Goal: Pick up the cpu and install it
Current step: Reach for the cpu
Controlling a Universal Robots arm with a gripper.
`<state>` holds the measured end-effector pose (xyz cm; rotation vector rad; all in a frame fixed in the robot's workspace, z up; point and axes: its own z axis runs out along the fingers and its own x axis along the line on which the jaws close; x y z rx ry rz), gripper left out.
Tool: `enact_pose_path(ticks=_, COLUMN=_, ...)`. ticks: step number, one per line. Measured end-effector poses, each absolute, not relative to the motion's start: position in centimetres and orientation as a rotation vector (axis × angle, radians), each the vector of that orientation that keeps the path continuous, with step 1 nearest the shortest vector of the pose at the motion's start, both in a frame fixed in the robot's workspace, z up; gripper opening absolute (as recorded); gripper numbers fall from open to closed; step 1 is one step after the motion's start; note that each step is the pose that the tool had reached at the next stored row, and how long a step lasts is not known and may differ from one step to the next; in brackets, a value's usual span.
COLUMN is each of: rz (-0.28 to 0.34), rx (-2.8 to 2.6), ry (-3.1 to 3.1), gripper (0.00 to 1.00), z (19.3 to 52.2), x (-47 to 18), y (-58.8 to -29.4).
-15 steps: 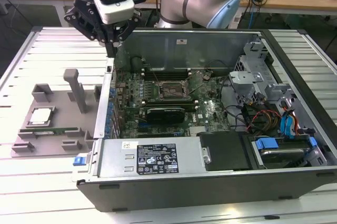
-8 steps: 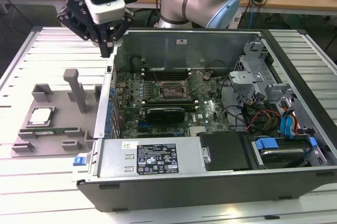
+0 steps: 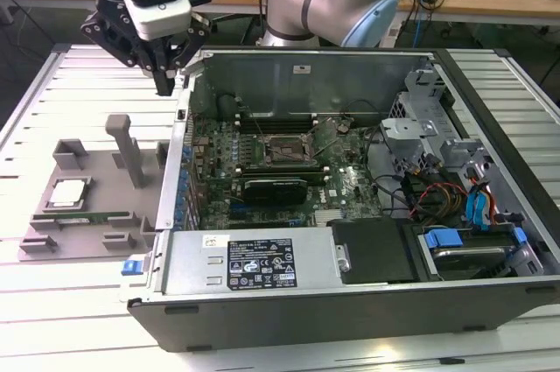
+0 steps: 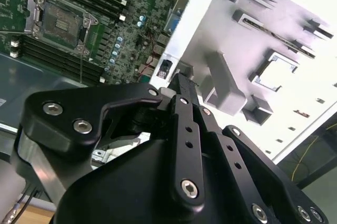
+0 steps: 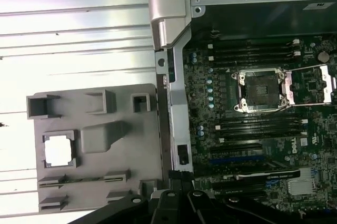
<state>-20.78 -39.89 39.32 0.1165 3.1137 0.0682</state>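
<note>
The cpu (image 3: 68, 193), a small silver-grey square, lies in a recess of the grey holder tray (image 3: 105, 232) at the exterior view's left, outside the computer case. In the first wrist view the cpu (image 5: 58, 149) shows bright in that same recess. The open socket (image 3: 280, 151) sits mid-motherboard with its frame lifted; the first wrist view shows the socket (image 5: 259, 91) bare. My gripper (image 3: 166, 85) hangs above the case's left wall, between tray and motherboard, well above the cpu. Its black fingers (image 4: 181, 108) meet at the tip, shut on nothing.
The case's metal side wall (image 3: 179, 153) stands between tray and motherboard. A tall grey post (image 3: 127, 149) rises from the tray, and a green memory stick (image 3: 87, 214) lies in a slot near the cpu. Cables and drive bays (image 3: 455, 206) crowd the case's right side.
</note>
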Motion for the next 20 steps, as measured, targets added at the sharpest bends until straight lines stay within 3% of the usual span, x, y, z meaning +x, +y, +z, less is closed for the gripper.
enact_pose_path(ticks=20, rz=0.068, rx=0.117, ry=3.114, gripper=0.11, z=39.3, x=-23.5, y=-39.9)
